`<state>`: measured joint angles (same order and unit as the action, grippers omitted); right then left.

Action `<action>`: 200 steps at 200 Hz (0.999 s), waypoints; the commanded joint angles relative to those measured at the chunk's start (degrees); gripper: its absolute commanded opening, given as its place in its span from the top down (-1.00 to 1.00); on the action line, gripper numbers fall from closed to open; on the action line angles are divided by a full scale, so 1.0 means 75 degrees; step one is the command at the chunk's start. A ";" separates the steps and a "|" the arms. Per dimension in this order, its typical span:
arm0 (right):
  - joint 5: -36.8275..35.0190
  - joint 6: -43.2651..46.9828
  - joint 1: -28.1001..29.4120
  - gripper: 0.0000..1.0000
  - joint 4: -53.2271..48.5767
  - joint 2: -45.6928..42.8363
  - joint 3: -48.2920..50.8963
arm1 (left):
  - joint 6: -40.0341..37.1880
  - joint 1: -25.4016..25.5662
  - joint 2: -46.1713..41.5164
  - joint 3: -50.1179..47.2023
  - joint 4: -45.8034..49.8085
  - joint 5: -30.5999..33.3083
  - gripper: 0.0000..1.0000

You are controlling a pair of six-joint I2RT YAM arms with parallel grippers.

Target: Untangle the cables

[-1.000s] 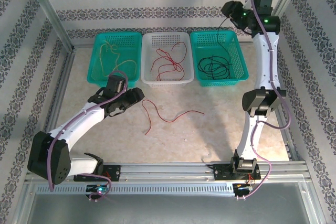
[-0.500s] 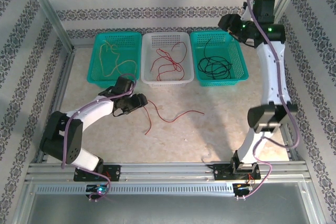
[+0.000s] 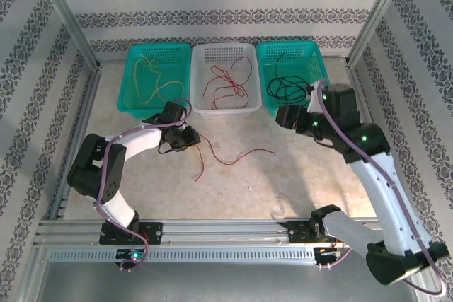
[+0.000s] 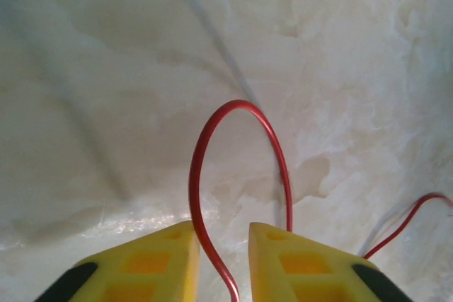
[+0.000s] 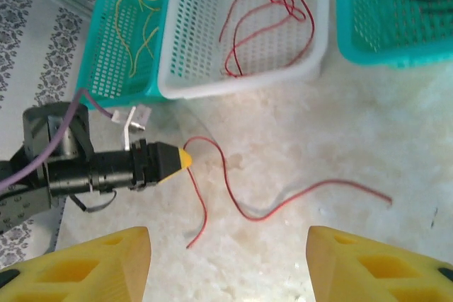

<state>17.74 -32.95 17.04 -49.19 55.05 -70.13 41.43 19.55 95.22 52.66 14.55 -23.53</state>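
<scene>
A loose red cable [image 3: 233, 155] lies in a wavy line on the pale table, left of centre. My left gripper [image 3: 195, 139] is down at the bend near its left side. In the left wrist view the red cable [image 4: 202, 153] loops ahead and one strand runs back between the yellow fingertips of the left gripper [image 4: 221, 235], which stand a narrow gap apart, wider than the strand. My right gripper [image 3: 287, 118] hovers partly open above the table with nothing in it. Its wrist view looks down between the right gripper [image 5: 226, 259] fingers at the red cable [image 5: 283, 206] and the left gripper [image 5: 182, 158].
Three baskets line the back: a teal basket [image 3: 131, 83] with yellow cables [image 3: 152, 83], a white basket [image 3: 198, 79] with red cables [image 3: 226, 83], and a teal basket [image 3: 322, 79] with black cables [image 3: 290, 90]. Metal frame rails border the table.
The left gripper's jaws have narrowed around the cable's bend. The right arm has swung down from the back right corner to hover over the table's right middle.
</scene>
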 commanded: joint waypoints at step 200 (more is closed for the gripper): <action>-0.1590 -0.0605 0.3877 -0.36 0.1930 0.1566 -0.0415 | 0.0692 0.0292 -0.3351 0.3103 0.1790 -0.1226 1.00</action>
<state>5.54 -37.58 45.63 -39.62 65.01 -71.99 45.30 20.86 71.18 72.71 23.66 -30.65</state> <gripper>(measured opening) 0.675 0.044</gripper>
